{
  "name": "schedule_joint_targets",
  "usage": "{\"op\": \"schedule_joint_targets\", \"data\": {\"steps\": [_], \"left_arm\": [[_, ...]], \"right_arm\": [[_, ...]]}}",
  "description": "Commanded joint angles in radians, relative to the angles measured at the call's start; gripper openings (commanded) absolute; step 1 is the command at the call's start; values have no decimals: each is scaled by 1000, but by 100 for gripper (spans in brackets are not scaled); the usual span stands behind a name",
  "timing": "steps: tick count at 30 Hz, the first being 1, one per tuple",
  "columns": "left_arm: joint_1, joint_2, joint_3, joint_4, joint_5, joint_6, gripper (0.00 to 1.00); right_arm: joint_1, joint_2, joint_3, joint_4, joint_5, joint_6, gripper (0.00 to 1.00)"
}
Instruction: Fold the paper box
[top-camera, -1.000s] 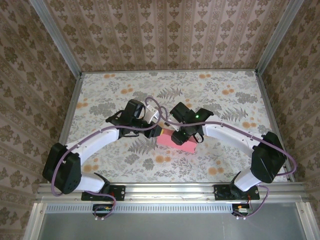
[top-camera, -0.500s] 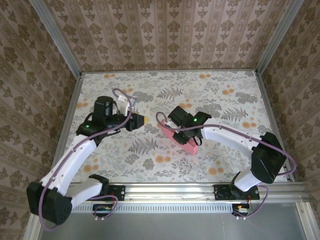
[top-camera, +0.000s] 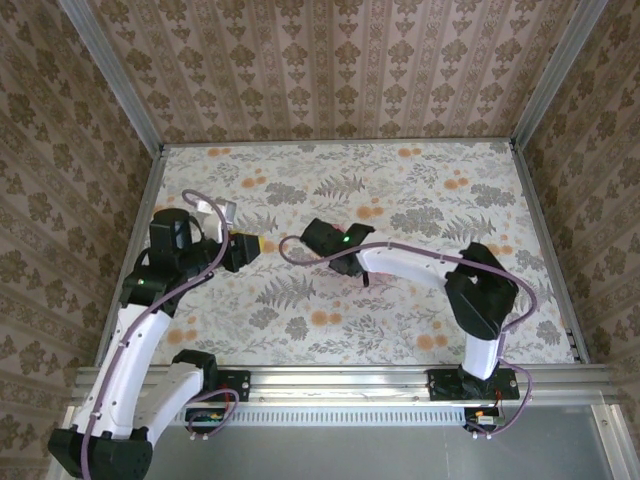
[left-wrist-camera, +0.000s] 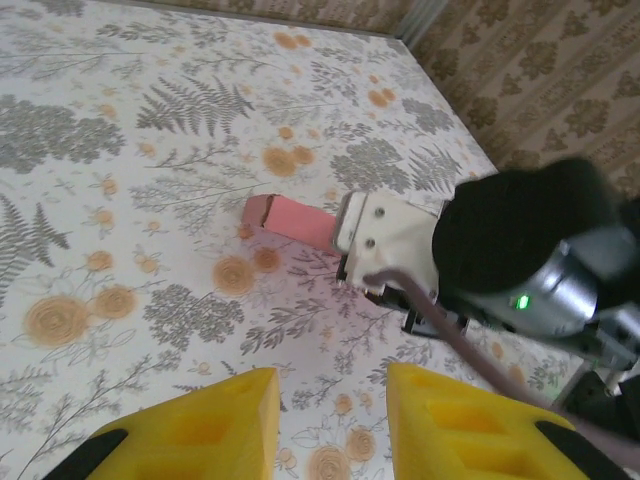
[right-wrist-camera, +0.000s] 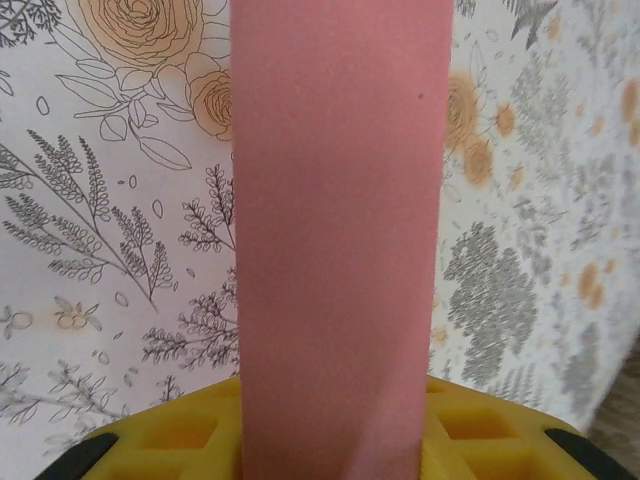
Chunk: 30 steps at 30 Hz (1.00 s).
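Note:
The paper box (right-wrist-camera: 335, 200) is a compact pink block running straight up the right wrist view from between the yellow fingers. My right gripper (right-wrist-camera: 335, 440) is shut on its near end. From the left wrist view the box (left-wrist-camera: 290, 218) pokes out to the left of the right gripper's white and black body (left-wrist-camera: 470, 250), low over the floral table. My right gripper (top-camera: 322, 240) sits near the table's middle in the top view. My left gripper (top-camera: 256, 246) hangs apart to the left, open, with nothing but table between its yellow fingers (left-wrist-camera: 215, 425).
The floral table (top-camera: 400, 190) is bounded by wallpapered walls and metal frame posts (top-camera: 135, 240) at left, right and back. An aluminium rail (top-camera: 330, 385) runs along the near edge. The right arm's purple cable (left-wrist-camera: 470, 345) loops in front of the left gripper.
The left arm has pulled away from the box to the left and its jaws have opened. The right gripper has carried the box a little toward the table's back.

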<state>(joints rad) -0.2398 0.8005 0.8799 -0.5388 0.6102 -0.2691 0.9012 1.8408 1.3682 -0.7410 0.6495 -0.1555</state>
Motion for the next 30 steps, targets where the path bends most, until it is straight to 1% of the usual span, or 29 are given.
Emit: {"op": "schedule_joint_targets", "data": {"steps": [1,4,8,13,14,17,20,21,23,24,25,26,27,28,30], "left_arm": [[31,-22,-12,-30,-10,-11,32],[49,-23,-17,-29,2,-10,32],[62,-21,-27,-23,16,-12,33],[66,-15,-40,-10,20,-9,35],[66,-14,-47,2,24,-6,37],[67,-9,-71,52,26,-14,38],[65,6,-83,99,54,-23,39],[64,14,-85,106,46,-19,39],[62,32,-83,103,40,-18,41],[60,39,-83,103,16,-19,42],[53,40,-85,110,-1,-23,42],[41,40,-91,116,-21,-28,43],[28,41,-96,126,-44,-31,44],[16,44,-100,130,-69,-35,48],[-5,55,-104,140,-130,-45,61]], "right_arm": [[51,31,11,49,159,-15,38],[87,41,-13,88,180,10,42],[127,21,-41,113,147,45,53],[160,-64,-96,158,-19,63,66],[159,-93,-109,167,-70,75,71],[156,-168,-159,212,-215,111,79],[150,-232,-203,265,-329,156,83],[147,-251,-221,287,-349,178,84],[134,-291,-254,328,-380,224,88],[126,-315,-274,352,-391,250,90],[118,-337,-292,371,-395,273,93],[108,-365,-316,395,-398,294,98],[94,-394,-341,423,-396,317,100],[82,-420,-362,442,-393,335,100],[46,-483,-401,474,-350,396,100]]}}
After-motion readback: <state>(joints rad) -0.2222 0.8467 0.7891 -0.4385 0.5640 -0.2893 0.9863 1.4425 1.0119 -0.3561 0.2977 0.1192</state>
